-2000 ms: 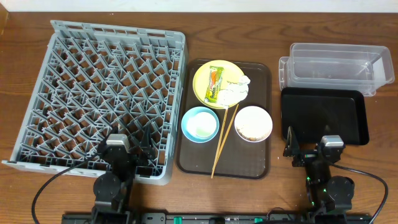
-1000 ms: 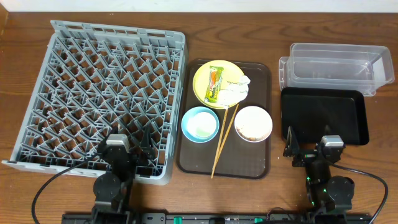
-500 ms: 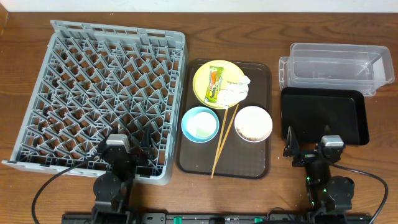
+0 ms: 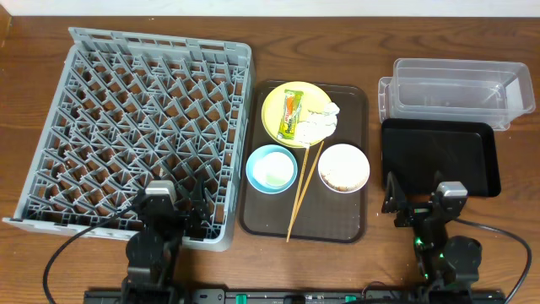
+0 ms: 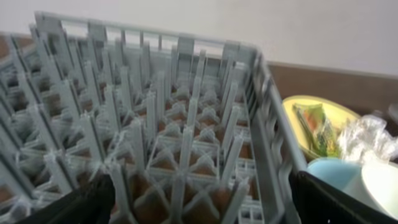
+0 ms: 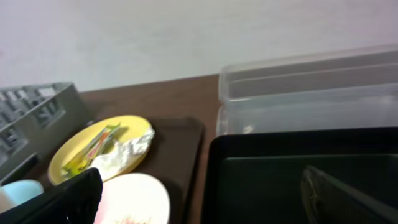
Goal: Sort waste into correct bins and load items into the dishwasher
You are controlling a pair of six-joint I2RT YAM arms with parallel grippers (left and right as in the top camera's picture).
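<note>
The jaws of the left arm and the right arm stand wide open and hold nothing, at the near edge of the dark wooden table. On the brown serving tray the thin wooden chopsticks lie flat between the light blue bowl and the white bowl — a grasp there could slip, or push a bowl and spill its beige scraps. The large grey plastic dish rack is left, the clear plastic tub and shallow black tray right; a pale wall stands behind.
</note>
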